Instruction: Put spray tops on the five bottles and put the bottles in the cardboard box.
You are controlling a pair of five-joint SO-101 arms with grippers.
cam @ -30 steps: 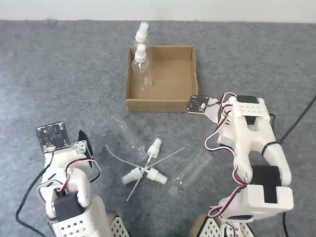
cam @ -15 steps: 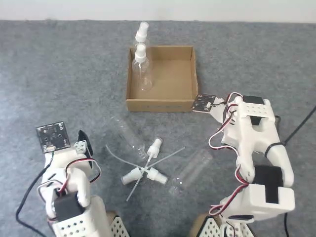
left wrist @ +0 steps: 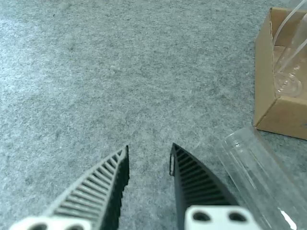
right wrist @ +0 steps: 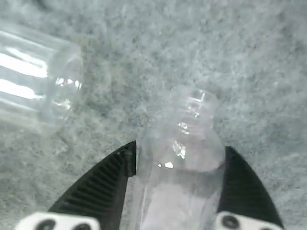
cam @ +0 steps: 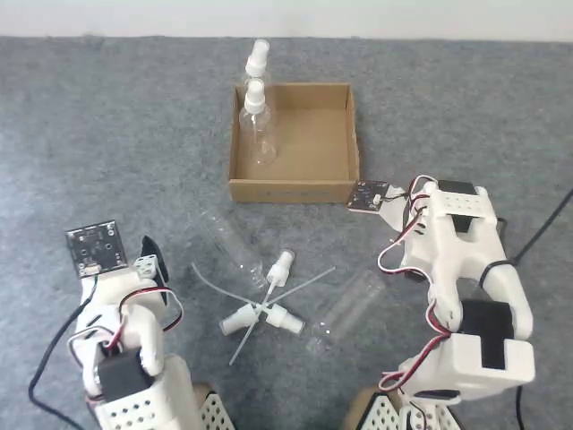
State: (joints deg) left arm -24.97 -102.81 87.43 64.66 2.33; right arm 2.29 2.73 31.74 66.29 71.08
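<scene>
The cardboard box [cam: 294, 190] stands at the back centre with one spray-topped bottle [cam: 258, 125] upright in its left corner. A second topped bottle [cam: 259, 55] stands just behind that one, in the box. Two open clear bottles lie on the carpet, one [cam: 226, 236] left of centre and one [cam: 351, 306] beside the right arm [cam: 457, 260]. Three loose spray tops [cam: 269, 305] lie between them. In the right wrist view my right gripper [right wrist: 178, 158] is closing on a third open bottle [right wrist: 184, 148], neck pointing away. My left gripper [left wrist: 149, 148] is open over bare carpet.
Grey carpet covers the whole table. In the left wrist view the box corner [left wrist: 271, 91] and the lying bottle [left wrist: 259, 167] sit off to one side of the fingers. A second bottle's end [right wrist: 41, 96] lies close beside the one my right gripper is closing on.
The right arm's wrist has shifted a little to the right and toward the front, away from the box corner. The left arm and the loose parts stayed put.
</scene>
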